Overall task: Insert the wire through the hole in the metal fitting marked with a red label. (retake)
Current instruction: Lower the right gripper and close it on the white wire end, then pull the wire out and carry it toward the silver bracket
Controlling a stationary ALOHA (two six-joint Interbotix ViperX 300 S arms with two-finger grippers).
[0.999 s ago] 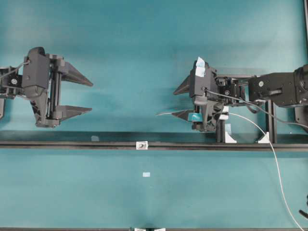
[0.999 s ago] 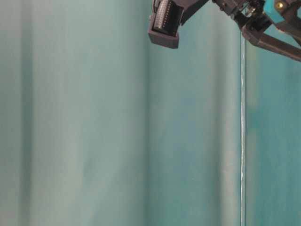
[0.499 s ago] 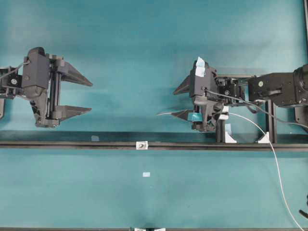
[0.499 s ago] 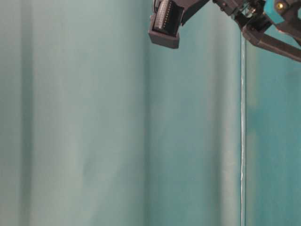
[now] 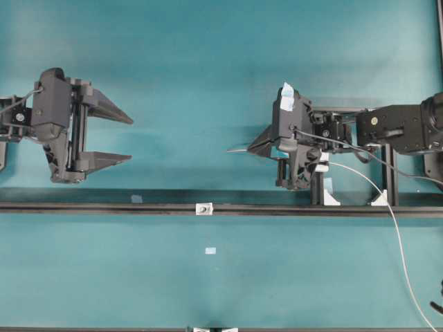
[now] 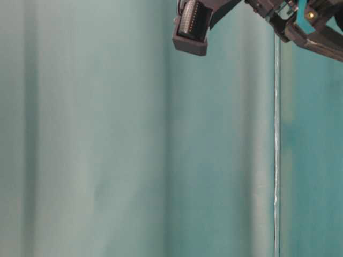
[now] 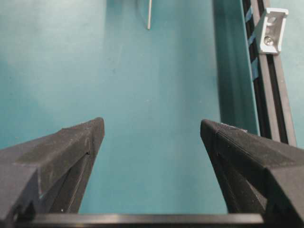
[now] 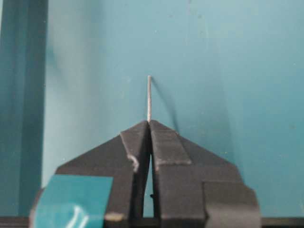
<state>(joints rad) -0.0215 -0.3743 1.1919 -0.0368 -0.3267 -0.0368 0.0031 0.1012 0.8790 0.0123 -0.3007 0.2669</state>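
Note:
The thin pale wire (image 5: 232,150) sticks out to the left of my right gripper (image 5: 255,147), which is shut on it. The rest of it trails right and down over the table (image 5: 398,235). In the right wrist view the fingertips (image 8: 142,130) meet and the straight tip of the wire (image 8: 149,97) juts out beyond my right gripper (image 8: 149,122). The metal fitting (image 5: 203,208) sits on the black rail (image 5: 104,207), below and left of the wire tip. My left gripper (image 5: 131,138) is open and empty at the far left. The left wrist view shows my left gripper (image 7: 152,130), the wire tip (image 7: 149,16) and the fitting (image 7: 270,29).
A pale sticker scrap (image 5: 210,250) lies on the teal table below the rail. White clip blocks (image 5: 331,198) stand on the rail under the right arm. Another black rail runs along the bottom edge (image 5: 104,329). The table-level view shows only arm parts (image 6: 190,27) at the top.
My right gripper's fingers have come together on the wire, and the wire tip has shifted up in the overhead view. The left gripper has not moved.

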